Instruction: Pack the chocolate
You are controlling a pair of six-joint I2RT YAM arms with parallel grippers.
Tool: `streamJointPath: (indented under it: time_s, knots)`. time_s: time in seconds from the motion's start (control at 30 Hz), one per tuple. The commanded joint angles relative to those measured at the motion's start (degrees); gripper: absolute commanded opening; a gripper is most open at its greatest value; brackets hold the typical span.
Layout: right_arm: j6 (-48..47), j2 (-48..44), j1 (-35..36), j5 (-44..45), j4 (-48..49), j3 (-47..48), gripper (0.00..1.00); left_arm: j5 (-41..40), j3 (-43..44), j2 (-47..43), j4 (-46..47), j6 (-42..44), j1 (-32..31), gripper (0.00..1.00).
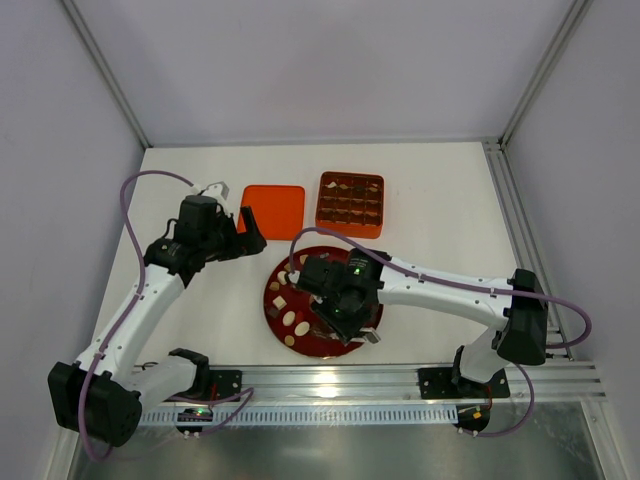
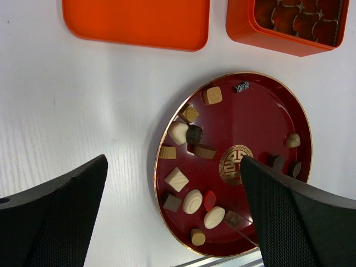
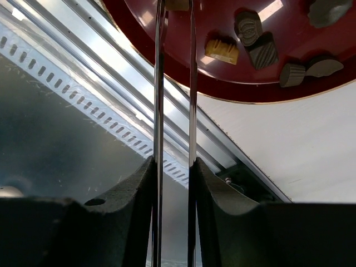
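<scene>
Across a white, faintly wood-grained counter [image 2: 83, 111]: round dark red plate [image 2: 261, 111], glossy, thin gold rim, gold fretwork emblem [image 2: 236, 164] at centre. Scattered over it, the chocolate [image 2: 176, 179]: cream ovals and a cream square, tan ridged blocks, dark brown cubes, one tiny black-and-white striped piece. A few light pieces lodged in the far row of cells of the orange square gridded tray [image 2: 245, 30] beyond the plate. Beside the tray, a flat orange lid [image 2: 136, 22], smooth, rounded corners.

Left end effector [image 1: 245, 235] above the counter left of the plate, matte black fingers spread wide, nothing between them.

Right end effector [image 3: 173, 164] over the plate's near side, pressed together on thin metal tweezers [image 3: 159, 83], two bright parallel blades. At the blade tips, a tan piece, cropped by the frame edge; pinched or merely touched, cannot tell.

Left wrist view only: most of the plate unobstructed. Right wrist view: ribbed tops of several pieces, plus the slotted aluminium rail [image 3: 111, 72] at the counter's near edge. Top view only: both arms together.
</scene>
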Motion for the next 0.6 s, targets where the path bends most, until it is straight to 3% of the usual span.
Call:
streamJointPath:
  time_s: [0.0, 0.37, 0.57]
  knots:
    - [0.59, -1.01, 0.14, 4.13, -2.53, 3.07, 0.27, 0.54, 1.62, -1.09, 0.07, 0.26, 0.25, 1.00]
    - [0.06, -3.47, -3.02, 6.00, -4.03, 5.53, 0.25, 0.72, 1.53, -1.09, 0.16, 0.26, 0.34, 1.00]
    - [-2.05, -6.28, -10.48, 6.00, -1.32, 7.37, 0.25, 0.89, 1.62, -1.09, 0.16, 0.26, 0.34, 1.00]
